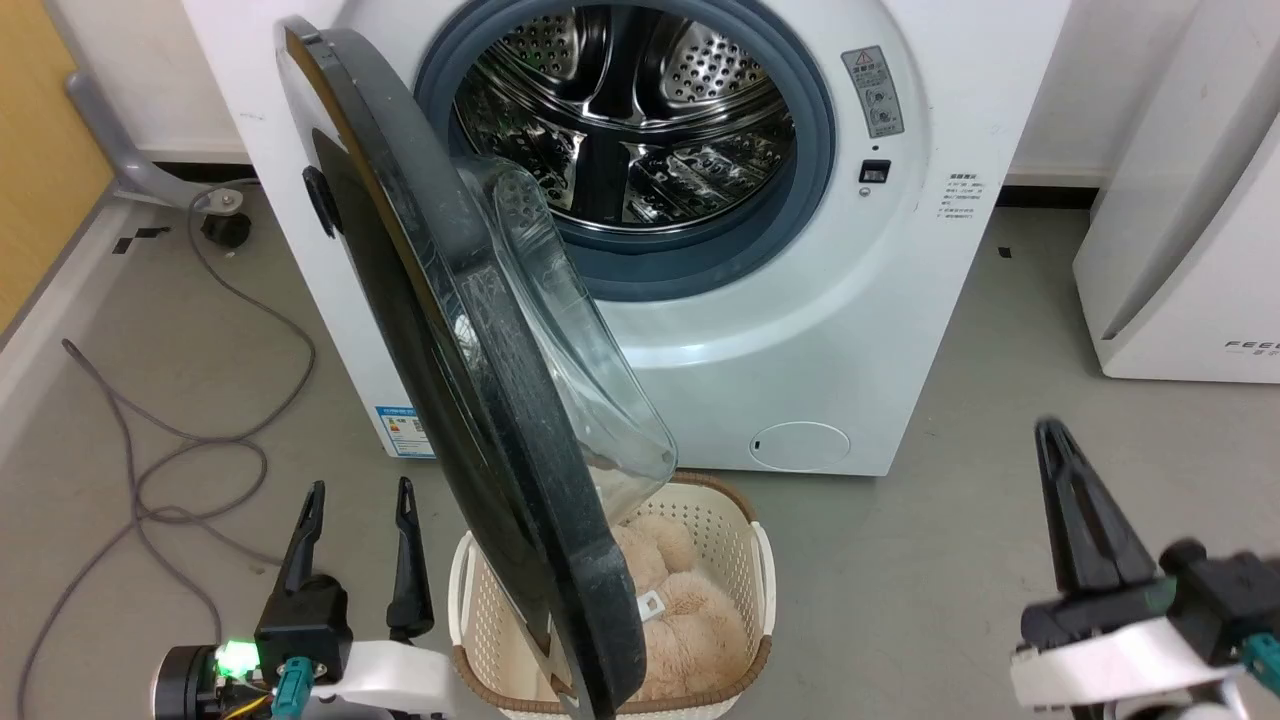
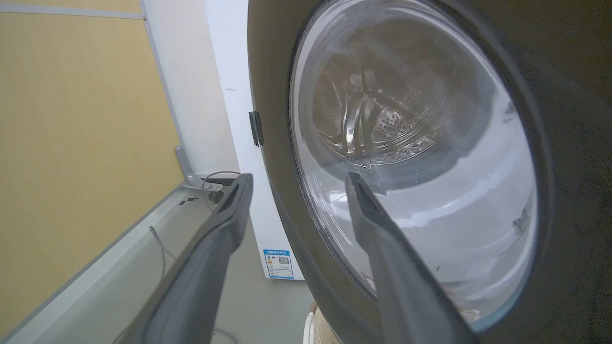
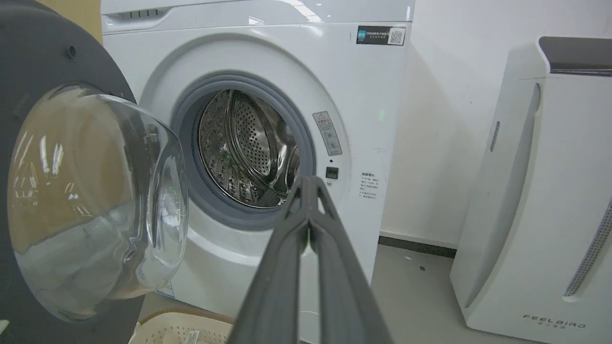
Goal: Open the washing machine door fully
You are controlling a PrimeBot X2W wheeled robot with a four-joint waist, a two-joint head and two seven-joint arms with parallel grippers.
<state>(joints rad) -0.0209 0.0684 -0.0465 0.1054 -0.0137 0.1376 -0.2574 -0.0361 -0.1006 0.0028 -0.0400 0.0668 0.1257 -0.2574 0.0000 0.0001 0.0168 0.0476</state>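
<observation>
**While washing machine door [image 1: 400,300] stands half open, nothing gripped**

Door hangs edge-on, swung out from washing machine [image 1: 850,300], lower rim above a white basket [image 1: 745,540]. Left gripper [image 1: 361,485] near door's outer face, fingers spread, empty. Right gripper [image 3: 310,181] well apart, fingers pressed together, empty.
</observation>
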